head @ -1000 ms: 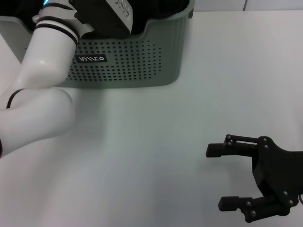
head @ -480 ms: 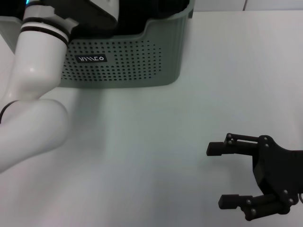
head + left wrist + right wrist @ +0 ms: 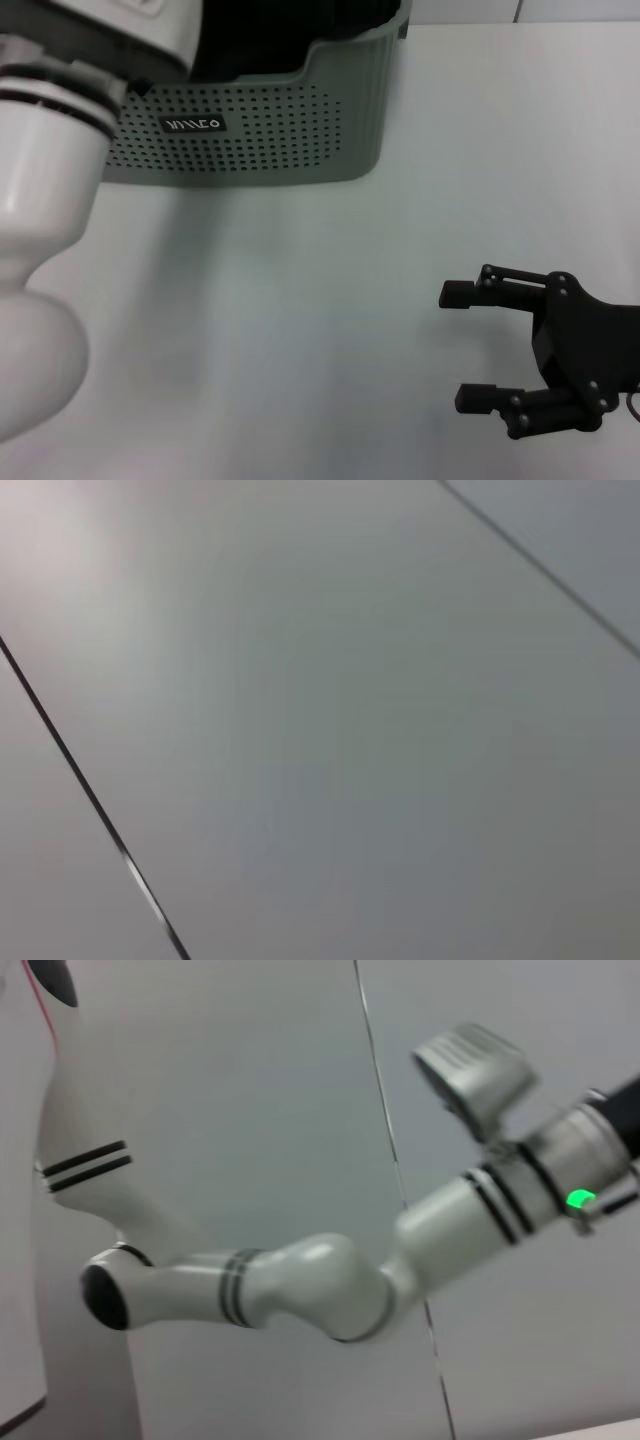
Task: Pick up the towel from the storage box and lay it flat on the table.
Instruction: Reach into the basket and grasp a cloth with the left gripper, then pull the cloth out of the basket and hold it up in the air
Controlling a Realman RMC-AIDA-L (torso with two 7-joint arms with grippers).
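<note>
L claw is out of every shot, but it's closed; can't tell if it's carrying anything. The L wrist cam shows only plain grey panels w/ thin dark seams: no box, no cloth. What has changed is the left arm (image 3: pixel 45 190). A sec ago its banded wrist section sat low over the box's near-left corner; the forearm has since swung up and toward the left edge of the head view, and the elbow has dropped lower and nearer the cam. The right wrist cam sees that arm (image 3: pixel 300 1285) bent in mid-air w/ a green light on near its far end. Judgement: looks like a lift away from the box, but w/o sight of the claw, whether it got hold of the cloth is unconfirmed. R claw (image 3: pixel 462 345) sits at the lower right over the desk (image 3: pixel 300 320), fingers spread wide, nothing between them; it has barely shifted, seems parked. The towel isn't visible anywhere: no yellow in any view. The storage box (image 3: pixel 280 140), logo label (image 3: pixel 192 124) facing the cam, stands at the far left of the desk, well apart from the R claw. Its inside reads only dark, partly hidden by the L arm, so the towel is either down in there or up w/ the L claw out of frame; can't say which.
</note>
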